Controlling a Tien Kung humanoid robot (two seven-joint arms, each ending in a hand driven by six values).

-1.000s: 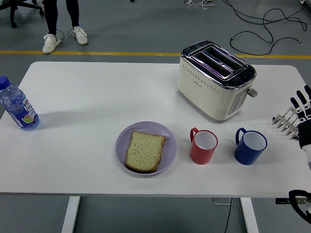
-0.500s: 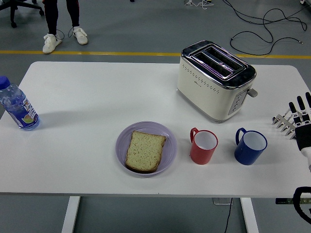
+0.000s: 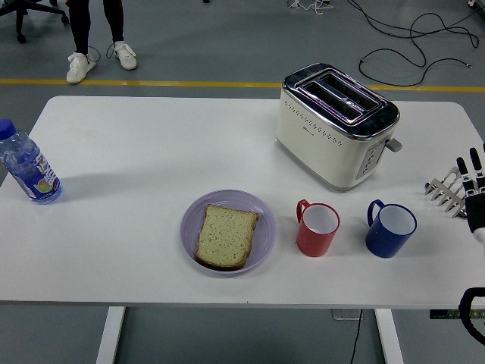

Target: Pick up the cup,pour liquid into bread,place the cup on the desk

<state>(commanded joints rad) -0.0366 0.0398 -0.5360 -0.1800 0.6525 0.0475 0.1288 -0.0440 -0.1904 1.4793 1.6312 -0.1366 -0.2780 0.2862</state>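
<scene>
A red cup (image 3: 317,228) and a blue cup (image 3: 390,228) stand upright side by side at the table's front right, each with its handle at its upper left. A slice of bread (image 3: 226,236) lies on a lilac plate (image 3: 191,216) left of the red cup. My right hand (image 3: 462,189) is at the picture's right edge, to the right of the blue cup and apart from it, with its fingers spread and holding nothing. My left hand is out of view.
A cream toaster (image 3: 336,125) stands behind the cups. A water bottle (image 3: 27,167) stands at the table's left edge. A person's legs (image 3: 95,34) show on the floor beyond the table, at the top left.
My right hand has drawn back to the right, farther toward the picture's edge. The cups, plate and bread have not moved.
</scene>
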